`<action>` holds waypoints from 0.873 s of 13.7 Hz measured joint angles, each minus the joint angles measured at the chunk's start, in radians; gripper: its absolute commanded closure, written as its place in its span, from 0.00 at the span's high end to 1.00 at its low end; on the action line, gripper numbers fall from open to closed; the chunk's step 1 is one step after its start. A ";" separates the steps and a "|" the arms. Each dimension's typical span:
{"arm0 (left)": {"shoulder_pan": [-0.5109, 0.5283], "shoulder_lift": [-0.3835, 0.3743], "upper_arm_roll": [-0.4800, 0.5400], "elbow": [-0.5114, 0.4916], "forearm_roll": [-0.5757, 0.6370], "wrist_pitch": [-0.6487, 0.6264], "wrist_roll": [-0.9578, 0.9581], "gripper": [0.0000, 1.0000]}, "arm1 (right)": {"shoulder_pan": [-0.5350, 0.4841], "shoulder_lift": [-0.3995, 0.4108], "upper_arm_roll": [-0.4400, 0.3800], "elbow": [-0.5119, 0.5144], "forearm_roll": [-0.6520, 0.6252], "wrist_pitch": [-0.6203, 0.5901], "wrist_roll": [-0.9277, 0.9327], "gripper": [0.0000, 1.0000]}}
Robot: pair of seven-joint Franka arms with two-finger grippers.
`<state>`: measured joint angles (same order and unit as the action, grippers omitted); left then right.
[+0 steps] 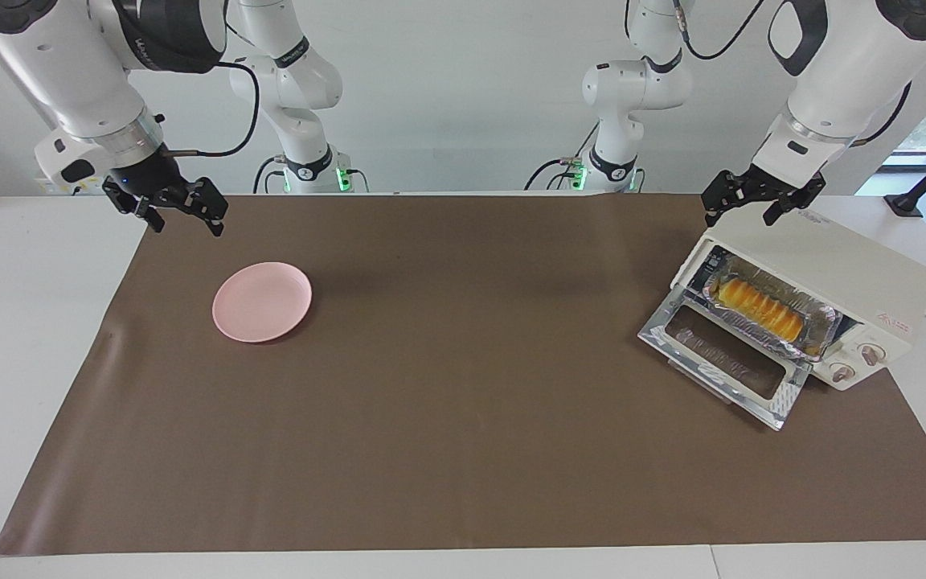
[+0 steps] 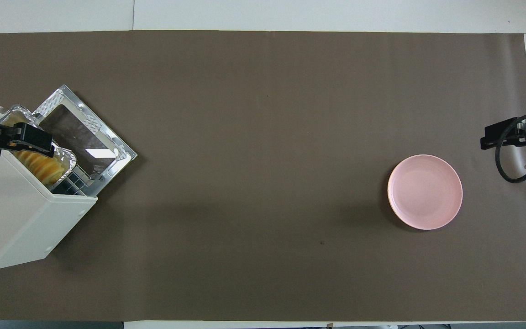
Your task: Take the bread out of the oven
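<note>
Bread (image 1: 760, 312) sits in foil tray (image 1: 821, 322) inside open oven (image 1: 857, 281), frame right, long axis along oven mouth, just below wide-open left gripper (image 1: 760, 206); right gripper (image 1: 178, 211), also spread, waits upper left.

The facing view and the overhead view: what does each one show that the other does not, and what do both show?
Only the facing view shows the oven's two knobs, the whole length of the bread, and the robot arms up to their bases.

Only the overhead view shows the reflection on the glass of the open door.

Both show the oven with its door down, the bread in its foil tray, the pink plate toward the right arm's end, the left gripper over the oven, and the right gripper raised near the plate.
</note>
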<state>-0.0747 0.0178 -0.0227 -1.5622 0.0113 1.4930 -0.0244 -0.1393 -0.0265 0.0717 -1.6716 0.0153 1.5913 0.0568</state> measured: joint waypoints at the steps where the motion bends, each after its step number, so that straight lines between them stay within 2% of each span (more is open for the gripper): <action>1: 0.000 0.000 0.000 0.000 0.000 0.001 0.000 1.00 | 0.000 0.000 0.000 0.000 0.000 0.000 0.000 1.00; 8: 0.000 0.000 0.004 -0.001 0.000 0.016 -0.005 1.00 | 0.000 0.000 -0.001 -0.001 0.000 0.000 0.000 1.00; 12: 0.001 0.002 0.027 -0.024 0.000 0.068 -0.102 1.00 | 0.000 0.000 -0.001 -0.002 0.000 0.000 0.000 1.00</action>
<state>-0.0741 0.0200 0.0042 -1.5858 0.0112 1.5614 -0.1264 -0.1397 -0.0265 0.0708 -1.6733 0.0153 1.5913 0.0568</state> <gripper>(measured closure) 0.000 0.000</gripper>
